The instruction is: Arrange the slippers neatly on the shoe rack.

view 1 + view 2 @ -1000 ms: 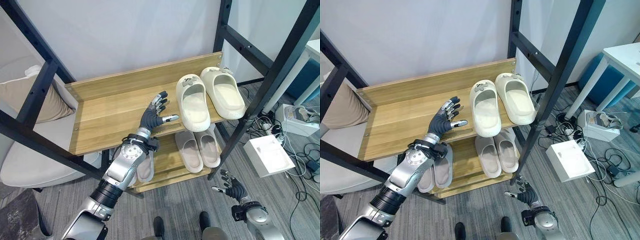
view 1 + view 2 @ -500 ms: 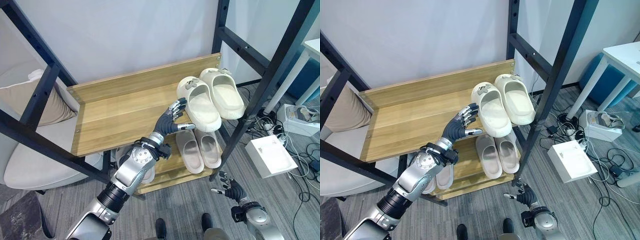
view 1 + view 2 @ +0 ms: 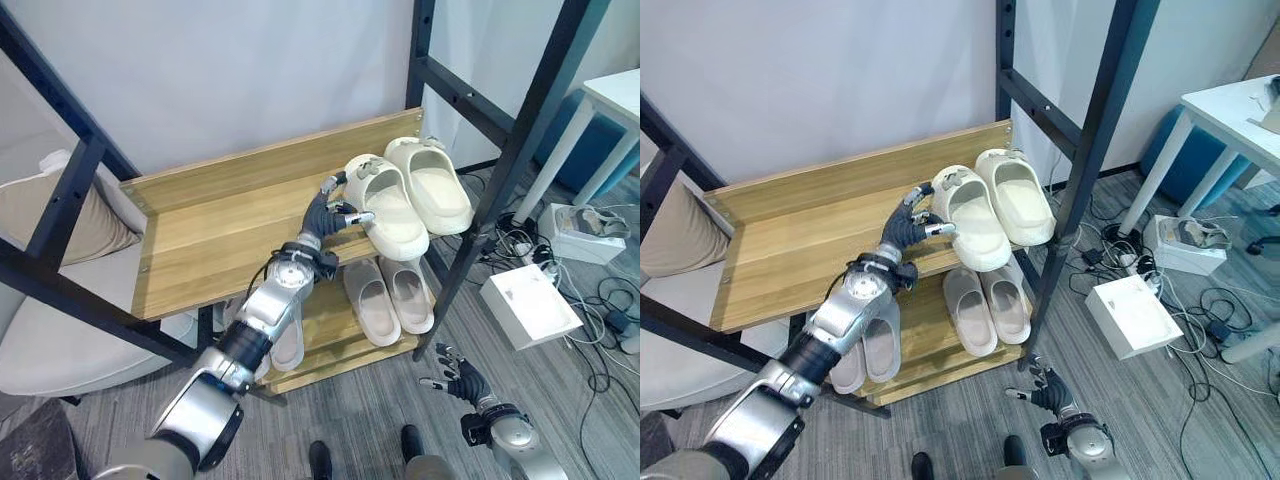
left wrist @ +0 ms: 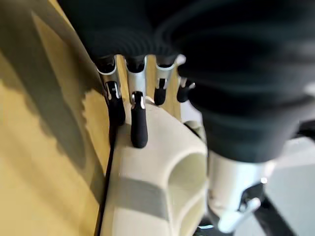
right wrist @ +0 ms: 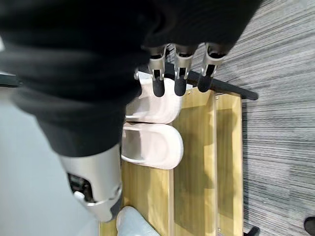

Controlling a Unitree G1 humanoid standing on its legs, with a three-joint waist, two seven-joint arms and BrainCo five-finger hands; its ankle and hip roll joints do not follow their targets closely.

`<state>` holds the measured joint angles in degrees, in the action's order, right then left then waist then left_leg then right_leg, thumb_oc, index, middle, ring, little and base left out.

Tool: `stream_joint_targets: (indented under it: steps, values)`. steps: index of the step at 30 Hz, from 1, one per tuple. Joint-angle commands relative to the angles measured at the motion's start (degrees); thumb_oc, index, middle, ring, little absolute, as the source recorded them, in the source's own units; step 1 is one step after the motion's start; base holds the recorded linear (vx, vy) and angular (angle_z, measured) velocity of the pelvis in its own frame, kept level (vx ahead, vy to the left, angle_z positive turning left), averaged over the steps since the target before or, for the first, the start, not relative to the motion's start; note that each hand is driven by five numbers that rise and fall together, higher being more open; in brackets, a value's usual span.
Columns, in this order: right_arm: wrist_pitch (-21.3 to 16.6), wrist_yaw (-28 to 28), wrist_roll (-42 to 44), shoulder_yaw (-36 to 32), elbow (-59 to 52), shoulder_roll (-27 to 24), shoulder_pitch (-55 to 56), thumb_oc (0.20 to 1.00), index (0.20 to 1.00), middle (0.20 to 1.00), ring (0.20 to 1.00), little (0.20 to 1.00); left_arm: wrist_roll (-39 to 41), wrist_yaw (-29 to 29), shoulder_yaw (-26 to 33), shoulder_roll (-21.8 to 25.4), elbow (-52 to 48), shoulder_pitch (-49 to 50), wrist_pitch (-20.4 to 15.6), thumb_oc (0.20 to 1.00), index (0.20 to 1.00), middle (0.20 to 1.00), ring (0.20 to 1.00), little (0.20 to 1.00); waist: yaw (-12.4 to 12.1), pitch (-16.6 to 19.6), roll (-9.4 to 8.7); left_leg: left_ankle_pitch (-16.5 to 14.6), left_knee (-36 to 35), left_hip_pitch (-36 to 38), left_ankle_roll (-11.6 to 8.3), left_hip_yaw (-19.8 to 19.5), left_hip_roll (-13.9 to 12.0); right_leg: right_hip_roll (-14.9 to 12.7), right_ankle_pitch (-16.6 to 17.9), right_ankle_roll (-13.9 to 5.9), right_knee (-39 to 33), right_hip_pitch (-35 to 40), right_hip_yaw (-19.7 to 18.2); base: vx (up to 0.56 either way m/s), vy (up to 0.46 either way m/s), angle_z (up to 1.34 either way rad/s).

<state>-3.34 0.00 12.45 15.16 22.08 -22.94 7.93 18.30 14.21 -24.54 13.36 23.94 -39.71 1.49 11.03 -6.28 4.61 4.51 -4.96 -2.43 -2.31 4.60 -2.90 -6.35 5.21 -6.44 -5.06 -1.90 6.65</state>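
Observation:
Two cream slippers stand on the wooden top shelf (image 3: 220,230) of the shoe rack, at its right end. The left cream slipper (image 3: 392,212) lies at an angle, its near end against the right cream slipper (image 3: 437,190). My left hand (image 3: 320,215) is open beside the angled one. Its straight fingers (image 4: 139,128) press on that slipper's (image 4: 147,187) left side and the thumb reaches over its rim. My right hand (image 3: 462,378) hangs open low over the floor, holding nothing.
A pinkish pair (image 3: 388,295) and a grey pair (image 3: 288,335) sit on the lower shelf. Black frame posts (image 3: 500,190) flank the rack. A white box (image 3: 528,305) and cables lie on the floor at right, a cushioned seat (image 3: 60,300) at left.
My left hand moved right across the bare shelf to the left cream slipper, whose near end swung toward its mate. The camera shifted slightly. The right hand stayed low.

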Motion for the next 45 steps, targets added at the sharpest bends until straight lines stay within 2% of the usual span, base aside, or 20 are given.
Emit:
stream_joint_targets:
  steps: [1,8,22,25,29,34,39,43,45]
  values:
    - [-2.9,-0.5,1.0,-0.2,-1.9,-1.2,-2.0,1.0,1.0,1.0,1.0,1.0,-3.0,-0.8,-2.4,-4.4,8.1,-10.1,-1.3,1.0,1.0,1.0,1.0,1.0,1.9,-1.5,-2.18,-5.4,0.0,4.9,-1.96,0.8,-0.9,1.0,-5.5,-1.55,0.1,1.5,3.1,0.02,-0.008,-0.1]
    - [-3.3,-0.9,1.5,-0.2,-2.1,-1.2,-1.8,1.0,1.0,1.0,1.0,1.0,-4.6,1.0,-2.6,-5.2,12.5,-13.9,-1.3,1.0,1.0,1.0,1.0,1.0,2.7,-1.6,-2.17,-5.3,0.0,4.8,-2.09,0.8,-1.0,1.1,-5.5,-1.57,0.1,1.3,3.1,0.0,-0.001,-0.01]
    - [-4.5,-1.3,2.2,-0.1,-3.9,-2.2,-1.8,1.0,1.0,1.0,1.0,1.0,-14.0,5.1,-4.2,-5.8,22.9,-21.1,0.1,1.0,1.0,1.0,1.0,1.0,4.4,-1.9,-2.38,-5.3,0.0,4.2,-2.16,1.6,-1.1,1.1,-5.2,-1.87,0.1,0.2,2.4,0.0,0.0,0.0]
    - [-4.9,-1.3,2.6,-0.1,-4.8,-3.0,-1.9,1.0,1.0,1.0,1.0,1.0,-16.0,5.8,-4.7,-5.4,26.6,-25.0,0.5,1.0,1.0,1.0,1.0,1.0,5.2,-2.0,-2.36,-5.3,0.0,3.6,-2.22,1.8,-1.1,1.1,-4.9,-1.99,0.1,-0.8,2.0,0.0,0.0,0.0]
    - [-5.6,-1.1,2.9,-0.1,-5.7,-3.5,-2.1,1.0,1.0,1.0,1.0,1.0,-18.5,6.6,-5.6,-2.7,30.2,-29.8,0.9,1.0,1.0,1.0,1.0,1.0,6.1,-1.9,-2.31,-5.3,0.0,3.1,-2.21,2.6,-1.2,1.3,-4.5,-2.21,0.1,-2.0,1.2,0.0,0.0,-0.02]
    - [-6.1,-1.0,2.9,-0.8,-6.1,-3.5,-1.4,1.0,1.0,1.0,1.0,1.0,-21.0,7.3,-5.9,-0.9,29.4,-31.6,0.8,1.0,1.0,1.0,1.0,1.0,6.4,-2.0,-2.11,-5.4,0.0,2.9,-2.24,3.0,-1.3,1.4,-4.4,-2.25,0.1,-2.3,0.6,0.02,-0.003,-0.16]
    - [-6.6,-0.8,3.4,-0.8,-6.0,-3.4,-1.0,1.0,1.0,1.0,1.0,1.0,-24.1,8.1,-6.3,-1.7,28.6,-31.4,0.9,1.0,1.0,1.0,1.0,1.0,6.2,-2.1,-2.25,-5.4,0.0,3.2,-2.25,2.6,-1.4,1.4,-4.8,-2.1,0.1,-1.7,1.1,0.01,-0.004,0.02]
    - [-6.8,-0.8,3.5,-0.6,-5.9,-3.0,-0.9,1.0,1.0,1.0,1.0,1.0,-23.8,8.2,-5.6,-2.6,25.3,-29.2,0.4,1.0,1.0,1.0,1.0,1.0,5.5,-2.2,-2.48,-5.4,0.0,3.5,-2.24,2.1,-1.3,1.5,-5.1,-1.95,0.1,-0.9,1.6,0.0,0.0,0.0]
    - [-6.8,-1.0,3.2,-0.5,-5.6,-2.4,-0.9,1.0,1.0,1.0,1.0,1.0,-21.9,8.4,-4.3,-3.5,19.6,-26.3,-1.1,1.0,1.0,1.0,1.0,1.0,4.8,-2.4,-2.68,-5.4,0.0,3.6,-2.21,1.5,-1.2,1.4,-5.3,-1.83,0.1,-0.4,2.2,-0.01,0.0,0.04]
